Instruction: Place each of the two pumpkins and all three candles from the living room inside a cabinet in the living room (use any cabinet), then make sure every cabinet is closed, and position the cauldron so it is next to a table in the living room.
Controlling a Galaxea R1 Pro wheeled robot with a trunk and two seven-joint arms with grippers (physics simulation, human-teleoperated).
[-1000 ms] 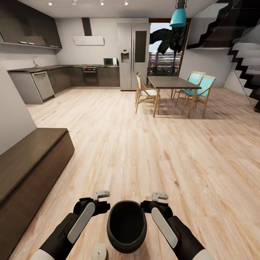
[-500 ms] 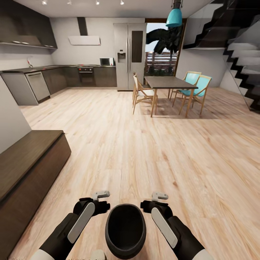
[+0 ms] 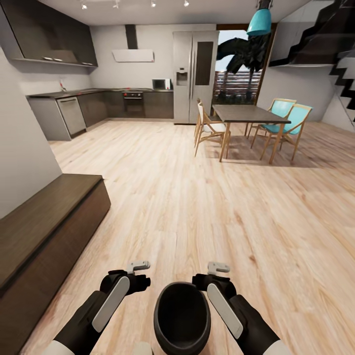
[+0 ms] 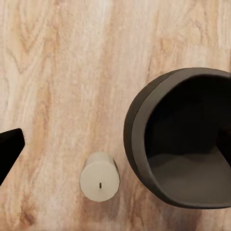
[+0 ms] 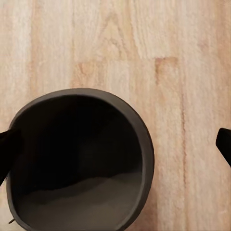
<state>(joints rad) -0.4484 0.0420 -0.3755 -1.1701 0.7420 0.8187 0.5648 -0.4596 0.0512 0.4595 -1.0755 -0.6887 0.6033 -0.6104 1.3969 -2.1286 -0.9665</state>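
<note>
Cauldron [image 3: 182,318] sits mouth-up on the floor [image 3: 207,207] between both pincers; their opening I can't tell; candle [image 4: 100,176] upright beside it.

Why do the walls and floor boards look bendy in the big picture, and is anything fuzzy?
In the head view the lens is very wide, so the stairs and the cabinet lean outward at the edges, and nothing looks fuzzy. In the left wrist view the candle and cauldron are sharp. In the right wrist view the cauldron's inside is dark shadow with a paler patch.
</note>
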